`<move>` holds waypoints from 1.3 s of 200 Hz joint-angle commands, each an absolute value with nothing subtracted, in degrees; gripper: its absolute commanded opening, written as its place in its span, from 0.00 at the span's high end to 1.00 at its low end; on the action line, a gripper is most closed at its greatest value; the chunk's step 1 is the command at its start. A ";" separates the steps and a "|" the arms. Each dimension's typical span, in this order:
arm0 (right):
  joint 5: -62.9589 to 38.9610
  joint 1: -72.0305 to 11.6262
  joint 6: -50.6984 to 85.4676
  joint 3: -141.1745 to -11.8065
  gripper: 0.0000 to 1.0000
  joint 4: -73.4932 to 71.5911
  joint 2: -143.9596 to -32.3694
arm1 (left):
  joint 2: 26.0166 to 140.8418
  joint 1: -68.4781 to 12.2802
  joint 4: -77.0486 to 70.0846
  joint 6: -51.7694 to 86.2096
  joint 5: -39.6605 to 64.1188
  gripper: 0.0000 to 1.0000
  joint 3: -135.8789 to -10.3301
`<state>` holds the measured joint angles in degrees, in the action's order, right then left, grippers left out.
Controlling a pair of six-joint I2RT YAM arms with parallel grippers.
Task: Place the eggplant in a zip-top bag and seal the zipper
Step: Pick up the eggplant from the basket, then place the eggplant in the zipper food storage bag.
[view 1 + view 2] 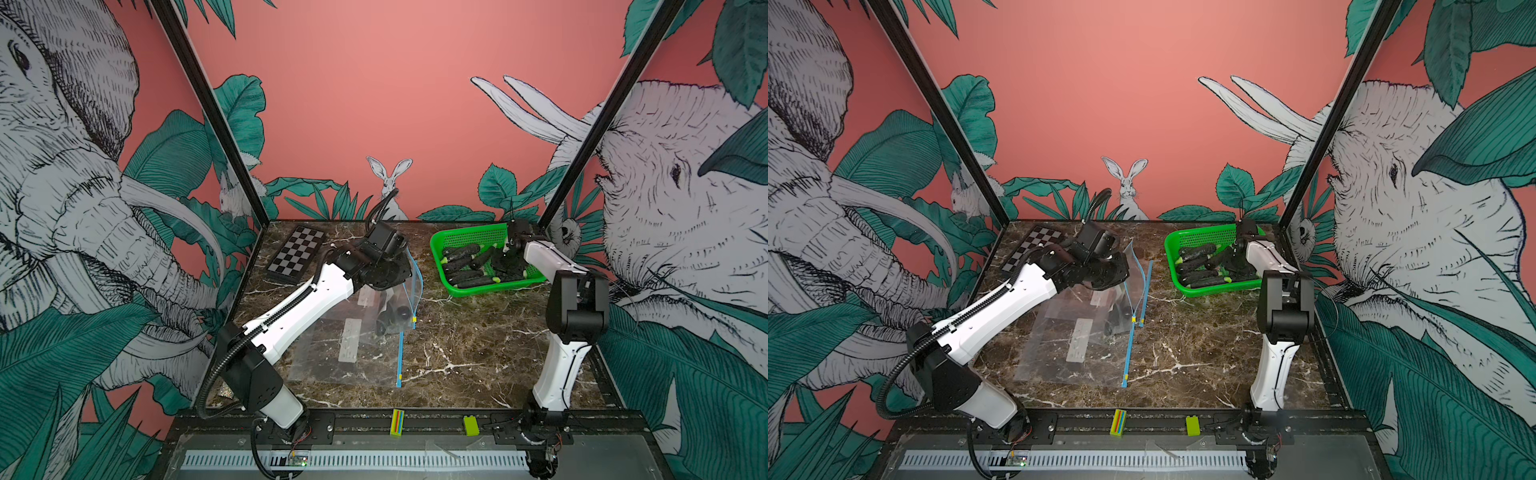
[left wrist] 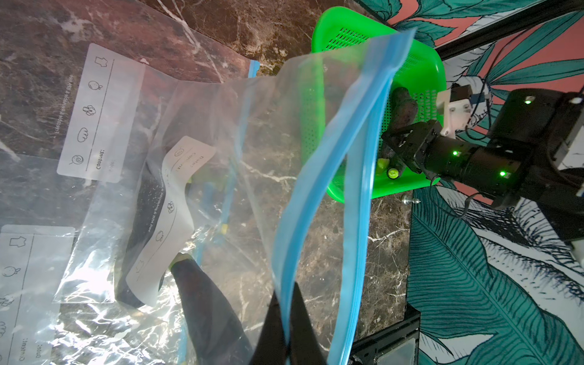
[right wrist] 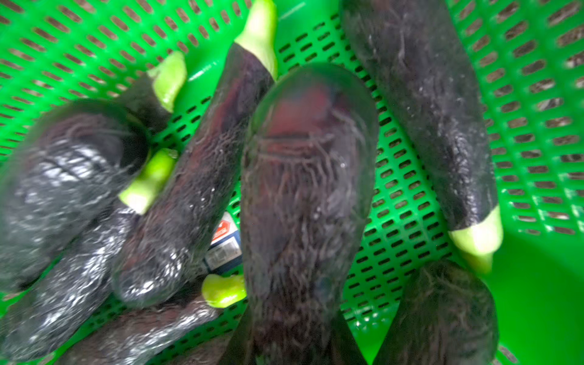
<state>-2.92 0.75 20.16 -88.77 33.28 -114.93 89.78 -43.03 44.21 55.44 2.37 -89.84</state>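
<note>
Right gripper (image 3: 290, 319) is down in the green basket (image 1: 461, 239) at the far right of the table (image 1: 478, 345), and its two dark fingers sit tight against either side of one eggplant (image 3: 306, 189), clamped on it. That eggplant fills the middle of the right wrist view with its rounded end pointing away from the camera, low in the basket among the other eggplants (image 1: 461, 251). They lie crisscrossed around it, their pale green stem ends poking out.

Over at centre-left, the left gripper (image 2: 286, 303) has its fingers pressed together on the blue zipper (image 2: 316, 189) of the zip-top bag (image 2: 268, 126). It holds that edge up off the table so the mouth gapes toward the basket side. In both top views the blue strip curves up from the table to the gripper.

More clear bags (image 1: 332, 353) lie flat beneath, nearer the front. Two more eggplants show dark under the plastic there, though which bag holds them cannot be told.

A small chessboard (image 1: 297, 253) rests at the far left, well apart from the action
</note>
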 commanded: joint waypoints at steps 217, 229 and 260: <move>-16.14 -21.26 30.86 -72.98 0.87 11.78 -72.60 | 88.26 -42.80 43.46 56.25 2.54 1.00 -90.89; -13.25 -25.77 32.41 -70.70 0.87 6.95 -71.79 | 88.24 -42.75 43.33 56.43 2.71 1.00 -91.18; -8.00 -33.48 32.32 -69.11 0.87 1.98 -72.73 | 87.85 -42.80 43.33 56.43 2.72 1.00 -91.90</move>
<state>-13.41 -29.52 30.06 -70.57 11.18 -71.79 89.76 -43.03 43.35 55.75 2.61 -89.95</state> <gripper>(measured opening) 0.253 0.047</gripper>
